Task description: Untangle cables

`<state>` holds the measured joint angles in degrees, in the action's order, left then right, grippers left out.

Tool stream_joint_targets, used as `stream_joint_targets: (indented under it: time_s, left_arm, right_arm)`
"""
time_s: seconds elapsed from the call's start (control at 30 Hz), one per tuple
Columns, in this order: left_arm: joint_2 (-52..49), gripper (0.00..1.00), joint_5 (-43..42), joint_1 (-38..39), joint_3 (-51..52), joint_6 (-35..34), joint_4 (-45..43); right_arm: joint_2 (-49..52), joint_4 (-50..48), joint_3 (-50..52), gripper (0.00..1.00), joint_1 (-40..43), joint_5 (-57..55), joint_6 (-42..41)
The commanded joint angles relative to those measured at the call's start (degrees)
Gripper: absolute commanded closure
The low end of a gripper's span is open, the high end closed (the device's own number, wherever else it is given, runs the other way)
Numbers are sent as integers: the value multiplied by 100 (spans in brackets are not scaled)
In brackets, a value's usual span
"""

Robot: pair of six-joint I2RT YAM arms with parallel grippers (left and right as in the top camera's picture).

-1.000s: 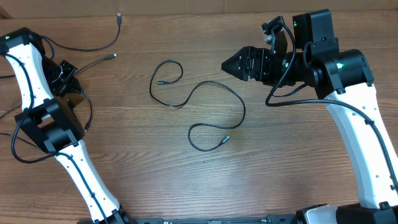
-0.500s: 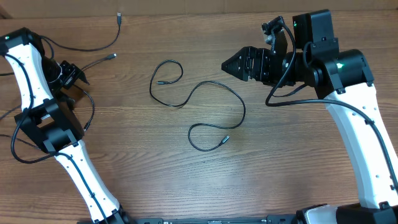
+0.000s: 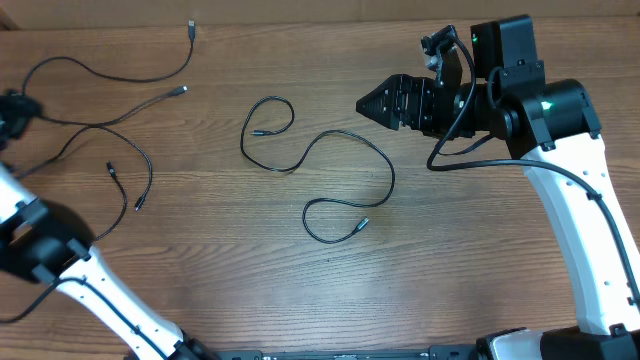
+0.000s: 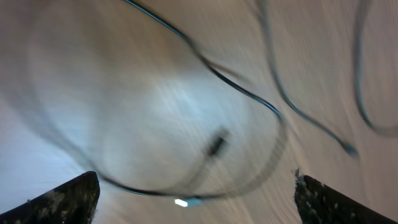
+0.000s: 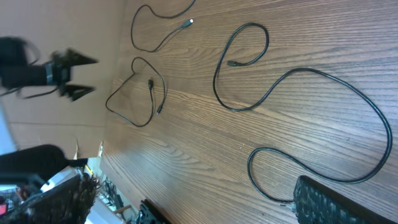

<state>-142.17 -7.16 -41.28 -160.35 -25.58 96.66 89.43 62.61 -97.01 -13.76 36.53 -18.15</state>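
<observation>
Several thin black plug-tipped cables (image 3: 394, 178) lie in loose curves on our brown wooden table (image 3: 250, 290), with our left gripper (image 4: 196, 186) and right gripper (image 3: 365, 104) both spread wide, empty.

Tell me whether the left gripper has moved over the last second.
Yes. The left gripper has swung far to the left in the overhead view, away from the long looping black cable, which has stayed put.

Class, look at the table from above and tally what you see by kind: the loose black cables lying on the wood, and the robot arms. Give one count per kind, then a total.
Black cables: 3
Robot arms: 2
Total: 5
</observation>
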Motion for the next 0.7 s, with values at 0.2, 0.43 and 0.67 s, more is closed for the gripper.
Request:
stream_joint_targets:
  time_s: [0.2,0.43,0.67]
  left_arm:
    - [13,1,1333,-748,424,31,-2]
    - [-7,7,977,-809,1263,114,-341]
    - [-7,6,907,-750,2164,293,-817]
  right_arm:
    - [-2,-76,-48,0,-4,-48,35]
    - [-2,-350,-48,0,-4,-46,11]
    - [-2,-289,-48,0,-4,-48,11]
